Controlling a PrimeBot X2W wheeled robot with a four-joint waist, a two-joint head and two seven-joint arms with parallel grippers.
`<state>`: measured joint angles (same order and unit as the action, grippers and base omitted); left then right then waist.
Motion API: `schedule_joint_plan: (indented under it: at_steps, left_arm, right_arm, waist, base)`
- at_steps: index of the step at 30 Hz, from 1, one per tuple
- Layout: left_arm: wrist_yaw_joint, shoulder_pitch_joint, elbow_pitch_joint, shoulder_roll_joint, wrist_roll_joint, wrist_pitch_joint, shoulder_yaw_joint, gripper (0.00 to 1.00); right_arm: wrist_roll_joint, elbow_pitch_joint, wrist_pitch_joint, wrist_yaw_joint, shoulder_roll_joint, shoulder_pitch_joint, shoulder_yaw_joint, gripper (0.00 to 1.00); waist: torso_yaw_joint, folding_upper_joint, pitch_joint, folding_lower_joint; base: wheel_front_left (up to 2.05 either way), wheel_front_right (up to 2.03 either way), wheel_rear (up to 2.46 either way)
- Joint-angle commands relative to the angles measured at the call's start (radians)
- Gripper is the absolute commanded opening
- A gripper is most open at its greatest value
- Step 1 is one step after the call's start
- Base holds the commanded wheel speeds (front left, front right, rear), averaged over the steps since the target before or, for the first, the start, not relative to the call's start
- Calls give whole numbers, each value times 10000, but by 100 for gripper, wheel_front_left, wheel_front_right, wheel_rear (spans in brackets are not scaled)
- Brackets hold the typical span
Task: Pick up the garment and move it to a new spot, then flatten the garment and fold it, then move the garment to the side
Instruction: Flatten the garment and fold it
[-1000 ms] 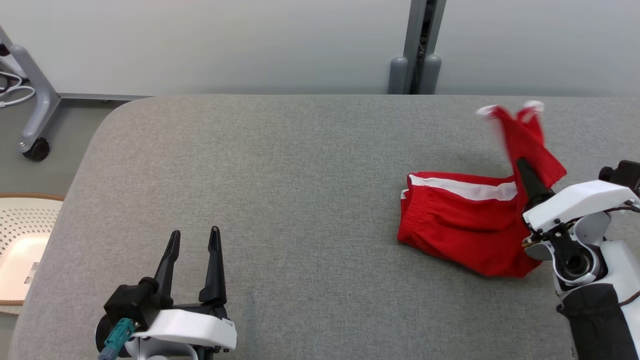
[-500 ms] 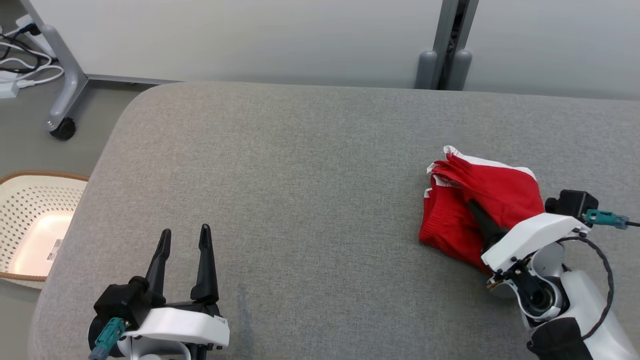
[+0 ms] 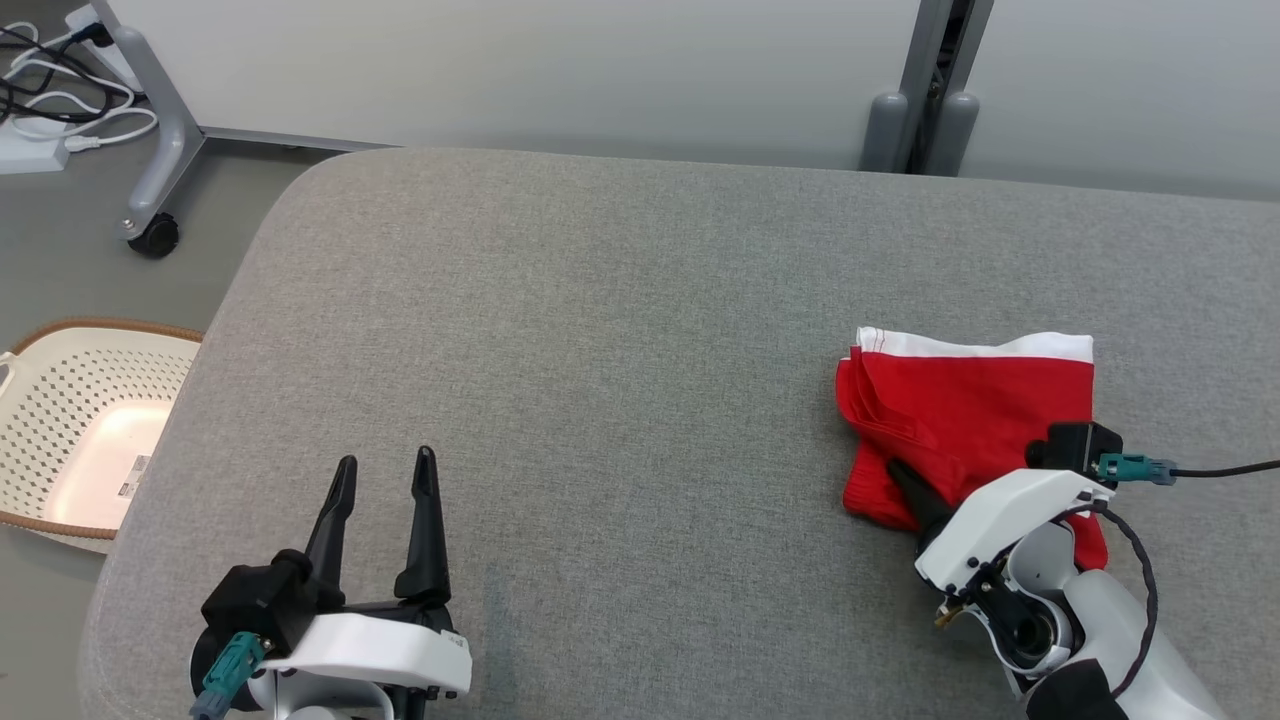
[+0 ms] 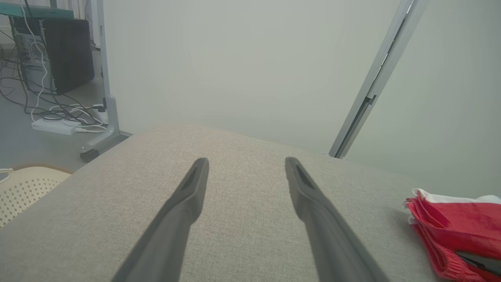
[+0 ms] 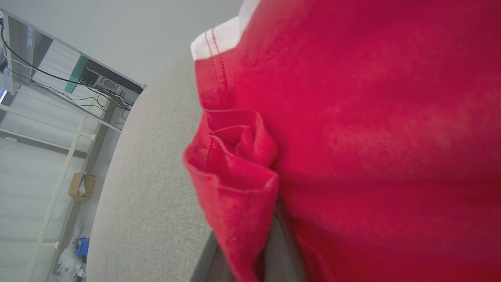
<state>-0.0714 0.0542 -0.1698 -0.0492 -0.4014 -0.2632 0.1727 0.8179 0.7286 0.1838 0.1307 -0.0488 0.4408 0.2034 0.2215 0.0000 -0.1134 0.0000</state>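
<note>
Right now the garment (image 3: 975, 410), red with a white band along its far edge, lies folded into a rough rectangle on the right part of the table (image 3: 600, 300), closer to the near edge than to the far one. Its white-trimmed edge runs nearly straight across, and its left edge shows several stacked layers and one small puckered fold, which the right wrist view shows close up (image 5: 235, 156). The right gripper (image 3: 895, 470) lies low over the garment's near-left corner with its dark fingers closed together, pinching a fold of the red cloth; its white wrist housing covers the garment's near edge. To the left of the garment the grey fabric tabletop is open all the way across to its rounded far-left corner. The left gripper (image 3: 387, 458) is well apart from the garment, above the near-left part of the table, with its two fingers spread wide and nothing between them; the left wrist view shows bare tabletop between and beyond them (image 4: 246, 160) and the garment (image 4: 458, 223) off at the lower right. Beyond the table's left edge a perforated cream basket (image 3: 110, 325) sits on the floor, and a wheeled grey stand leg (image 3: 160, 150) and loose cables (image 3: 50, 110) lie near the far-left corner. A grey post (image 3: 935, 90) rises against the pale wall behind the far edge.
</note>
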Motion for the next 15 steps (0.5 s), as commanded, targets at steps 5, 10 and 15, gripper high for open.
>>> schedule_joint_plan:
  at_steps: [5,10,15]
  left_arm:
    - [-62,39,13,-39,-87,-8,-6,100]
    - [-73,5,6,-39,-93,-8,-60,100]
    - [-80,-9,11,-39,-107,-8,-92,100]
  right_arm:
    - [108,519,-246,0,-49,282,212,49]
    - [280,754,-353,0,-57,461,371,100]
    - [407,480,-434,0,-53,508,623,100]
  waist:
    - [67,0,20,0]
    - [44,0,66,0]
    - [-22,0,127,0]
  base:
    - [0,0,0]
    - [0,0,0]
    - [0,0,0]
